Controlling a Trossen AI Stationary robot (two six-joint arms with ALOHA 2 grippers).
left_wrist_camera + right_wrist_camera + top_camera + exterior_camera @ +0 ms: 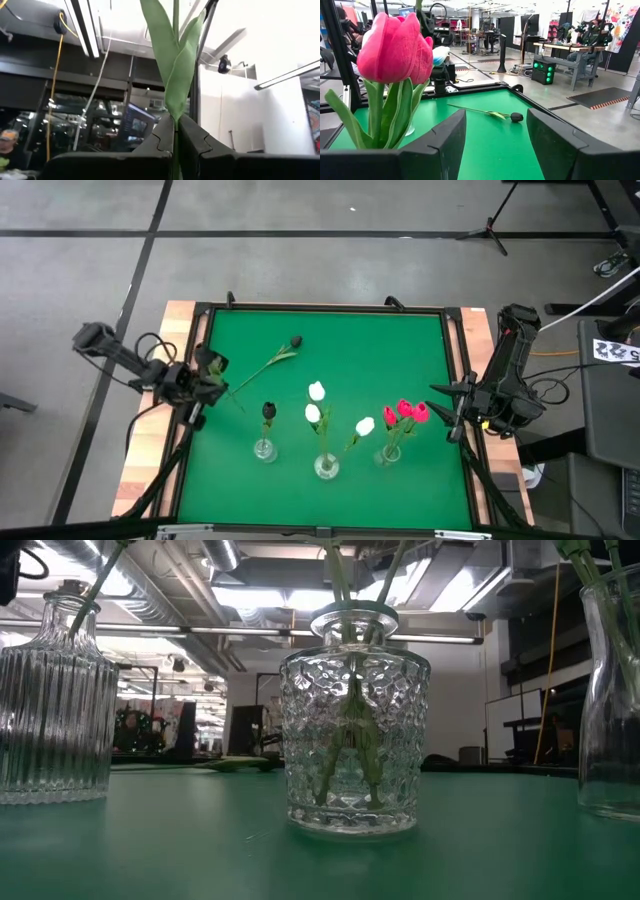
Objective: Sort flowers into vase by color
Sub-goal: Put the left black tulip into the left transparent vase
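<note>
While no writing reads, left fingers (176, 145) pinching black tulip (296, 341) stem, right fingers (495, 145) spread.

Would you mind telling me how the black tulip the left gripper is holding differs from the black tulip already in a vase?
The held black tulip is up in the air, its stem in the left gripper, which is shut on its lower end. The vase black tulip stands upright in the ribbed glass vase, untouched. The first is unsorted; the second is placed. Both have dark heads and green stems.
</note>
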